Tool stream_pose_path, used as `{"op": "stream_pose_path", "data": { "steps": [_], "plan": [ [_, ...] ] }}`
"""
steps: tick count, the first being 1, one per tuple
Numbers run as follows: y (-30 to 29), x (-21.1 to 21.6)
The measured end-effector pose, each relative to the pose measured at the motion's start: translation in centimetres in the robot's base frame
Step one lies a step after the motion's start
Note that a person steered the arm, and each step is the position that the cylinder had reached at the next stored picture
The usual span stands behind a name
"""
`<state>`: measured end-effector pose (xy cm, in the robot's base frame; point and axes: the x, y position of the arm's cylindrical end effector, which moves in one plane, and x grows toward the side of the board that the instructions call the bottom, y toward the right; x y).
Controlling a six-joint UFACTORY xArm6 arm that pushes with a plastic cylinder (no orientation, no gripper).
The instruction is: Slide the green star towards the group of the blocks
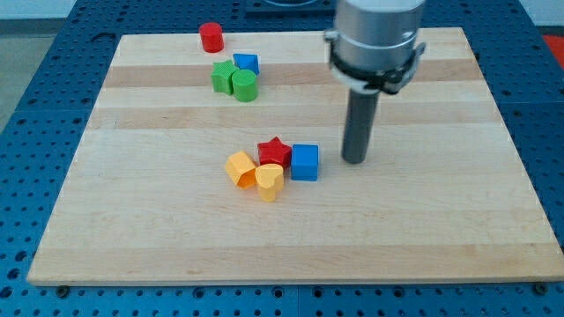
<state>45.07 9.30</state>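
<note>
The green star lies near the view's top left on the wooden board, touching a green cylinder and a small blue block. A red cylinder stands alone above them. A group sits in the middle: a red star, a blue cube, an orange block and a yellow heart-like block. My tip rests on the board just right of the blue cube, apart from it, far from the green star.
The board lies on a blue perforated table. The arm's grey body hangs over the board's top right part.
</note>
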Motion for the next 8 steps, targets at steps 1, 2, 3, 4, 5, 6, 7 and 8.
{"op": "stream_pose_path", "data": {
  "steps": [1, 2, 3, 4, 5, 6, 7, 8],
  "plan": [
    [1.1, -7.1],
    [-1.2, -12.3],
    [-4.3, -16.6],
    [-8.3, -18.0],
    [-13.9, -18.0],
    [-17.5, -17.3],
    [-18.3, -15.1],
    [-19.1, -13.1]
  ]
}}
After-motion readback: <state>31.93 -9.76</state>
